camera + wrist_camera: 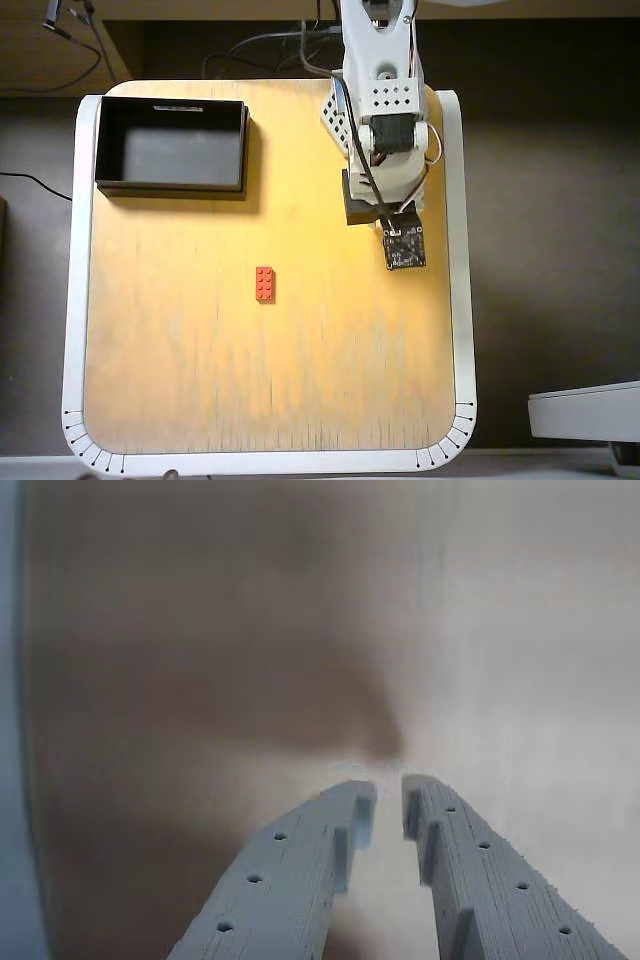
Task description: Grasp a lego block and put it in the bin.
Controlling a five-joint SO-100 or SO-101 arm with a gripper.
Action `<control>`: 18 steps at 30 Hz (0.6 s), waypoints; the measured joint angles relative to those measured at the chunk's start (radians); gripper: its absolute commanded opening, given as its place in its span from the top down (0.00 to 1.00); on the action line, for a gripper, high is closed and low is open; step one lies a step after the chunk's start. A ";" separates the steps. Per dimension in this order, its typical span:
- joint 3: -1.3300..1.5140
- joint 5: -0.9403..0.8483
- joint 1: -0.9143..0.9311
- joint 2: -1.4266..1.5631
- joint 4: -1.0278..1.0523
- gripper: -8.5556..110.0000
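In the wrist view the grey printed two-finger gripper has its tips close together, only a narrow gap between them, holding nothing, over bare wooden desk. In the overhead view the small red-orange studded plastic lego block lies near the desk's centre, well apart from the arm at the far right edge. The shallow black rectangular bin sits empty in the far left corner. Judgement: approach step, already under way; next, swing left toward the block, widen, descend.
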 measured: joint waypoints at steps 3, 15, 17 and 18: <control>-0.150 0.049 0.060 -0.091 0.015 0.93; -0.425 0.287 0.413 -0.307 0.000 0.90; -0.439 0.322 0.469 -0.350 -0.014 0.88; -0.442 0.344 0.503 -0.377 -0.034 0.88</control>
